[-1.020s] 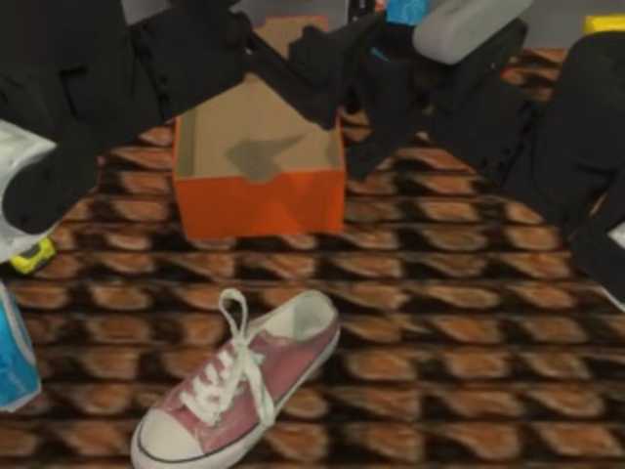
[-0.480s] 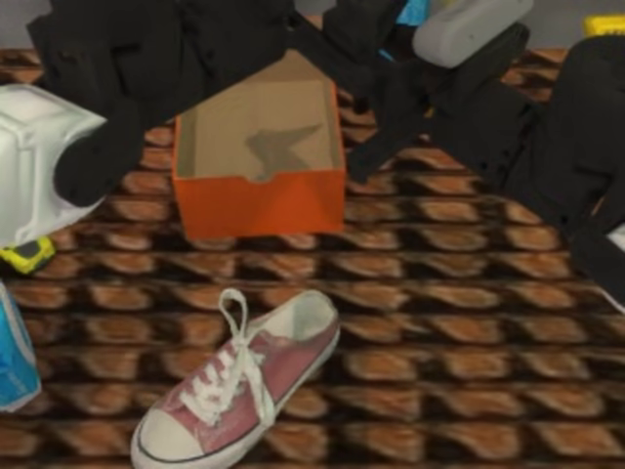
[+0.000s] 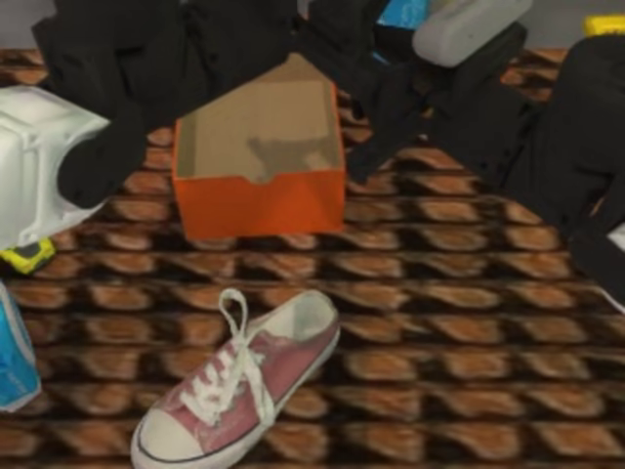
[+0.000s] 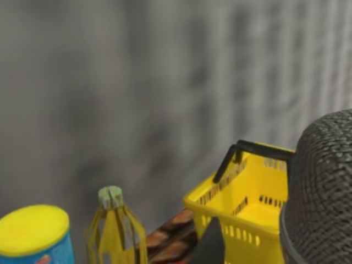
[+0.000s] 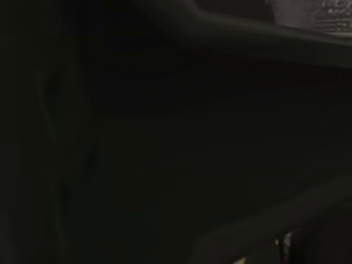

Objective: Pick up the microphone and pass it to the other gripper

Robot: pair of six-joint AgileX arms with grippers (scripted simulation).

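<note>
The microphone's grey mesh head (image 4: 324, 192) fills the edge of the left wrist view, very close to that camera; its black handle does not show. In the top view the microphone is lost among the black arms. Both arms meet at the back of the table, above and behind the orange box. My left gripper (image 3: 332, 44) is at the back middle. My right gripper (image 3: 386, 103) reaches in from the right, just beside it. The right wrist view is dark.
An open orange box (image 3: 259, 200) stands at the back centre, with a pink sneaker (image 3: 239, 391) in front. At the left is a yellow toy car (image 3: 27, 256). A yellow basket (image 4: 247, 214) and yellow bottle (image 4: 113, 231) stand at the back.
My left arm has swung from the table's left toward the back middle, bringing its white shell further into view. The right arm has stayed where it was.
</note>
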